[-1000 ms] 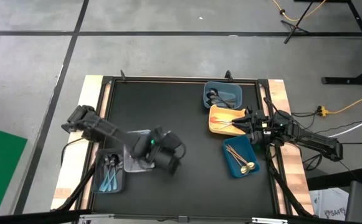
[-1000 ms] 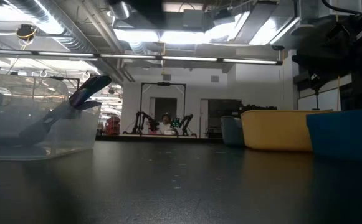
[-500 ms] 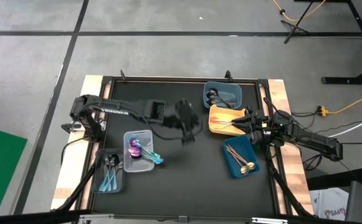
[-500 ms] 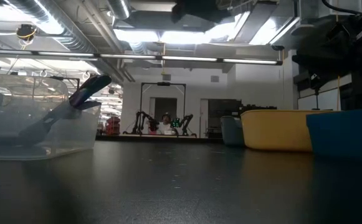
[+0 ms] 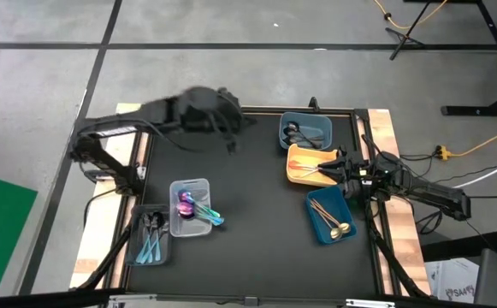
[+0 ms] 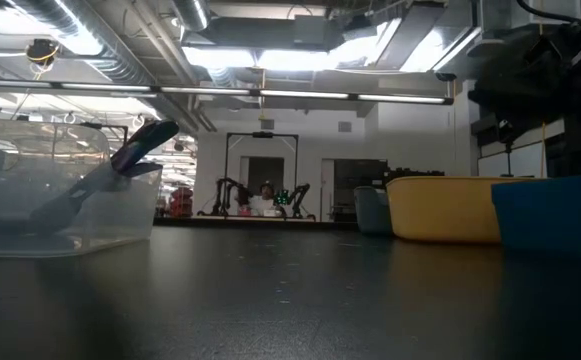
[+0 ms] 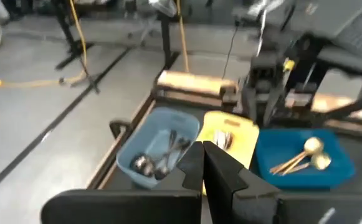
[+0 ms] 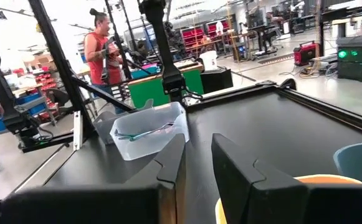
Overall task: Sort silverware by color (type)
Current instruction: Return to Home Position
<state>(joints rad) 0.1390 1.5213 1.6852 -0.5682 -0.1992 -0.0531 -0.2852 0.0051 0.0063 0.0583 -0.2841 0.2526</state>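
- Your left gripper [image 5: 230,144] swung off the clear bin [image 5: 192,227] to the surface's [image 5: 257,244] far edge, closed, empty.
- Right gripper [image 5: 339,167], narrowly parted, waits by the yellow bin [image 5: 298,174]; sorting looks done.

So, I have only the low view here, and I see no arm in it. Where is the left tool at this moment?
Observer: The high view shows the left tool above the table's far edge, left of the middle. Its fingers are shut on nothing.
Operator: And the right one?
Observer: The right tool is at the table's right edge, open, by the right side of the yellow bin.
Operator: What lies in the blue bin? I see only its wall.
Observer: Gold spoons lie in the blue bin.
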